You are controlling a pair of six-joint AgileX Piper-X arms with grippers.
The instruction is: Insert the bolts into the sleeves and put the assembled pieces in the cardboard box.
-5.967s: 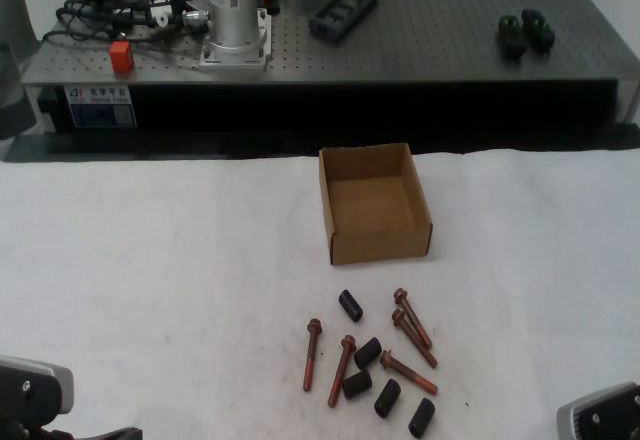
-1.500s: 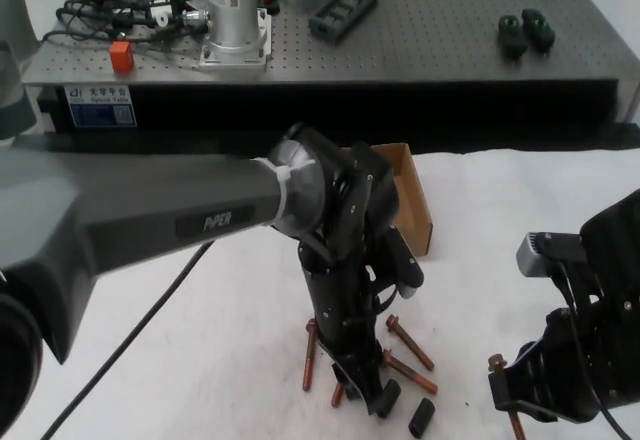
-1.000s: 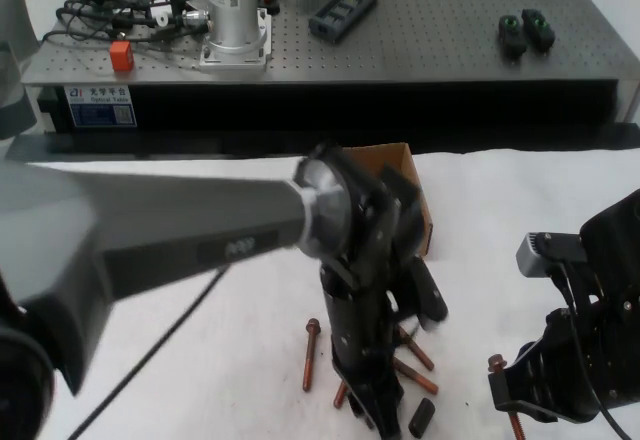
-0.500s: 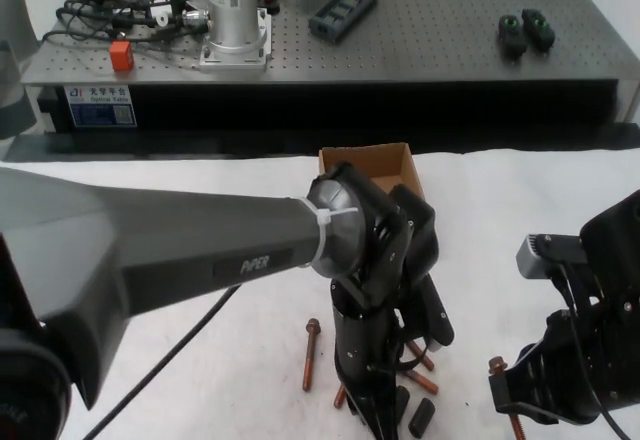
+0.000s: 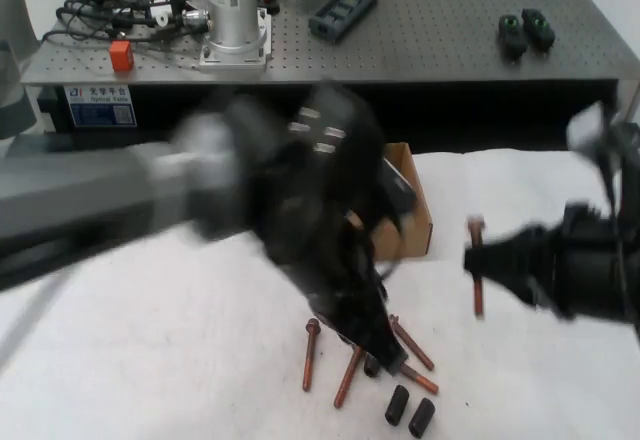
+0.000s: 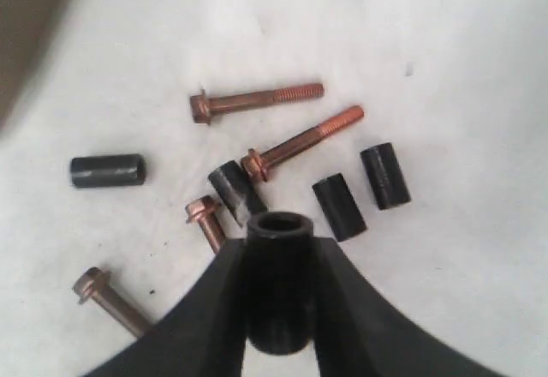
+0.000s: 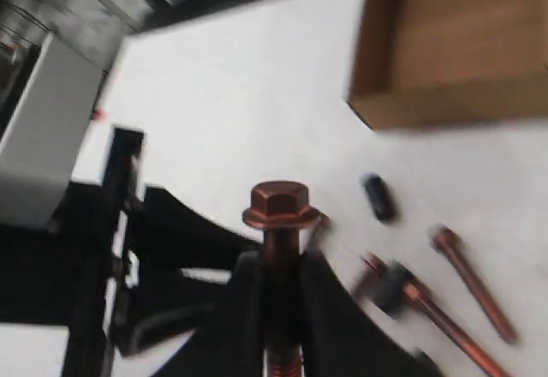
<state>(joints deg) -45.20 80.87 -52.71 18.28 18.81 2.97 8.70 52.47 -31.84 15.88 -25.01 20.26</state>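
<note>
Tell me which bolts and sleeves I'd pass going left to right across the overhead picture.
Lone bolt → slanted bolt → first black sleeve → second black sleeve → held bolt, gripped in the right end effector. The pieces crowded under the other arm overlap, so they are left out.

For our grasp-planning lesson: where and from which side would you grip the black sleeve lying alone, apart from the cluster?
Probably across the middle of the lone sleeve, coming straight down from above. It lies on its side on the white cloth, with bare cloth along both long flanks, so a pinch across its round body has room.
</note>
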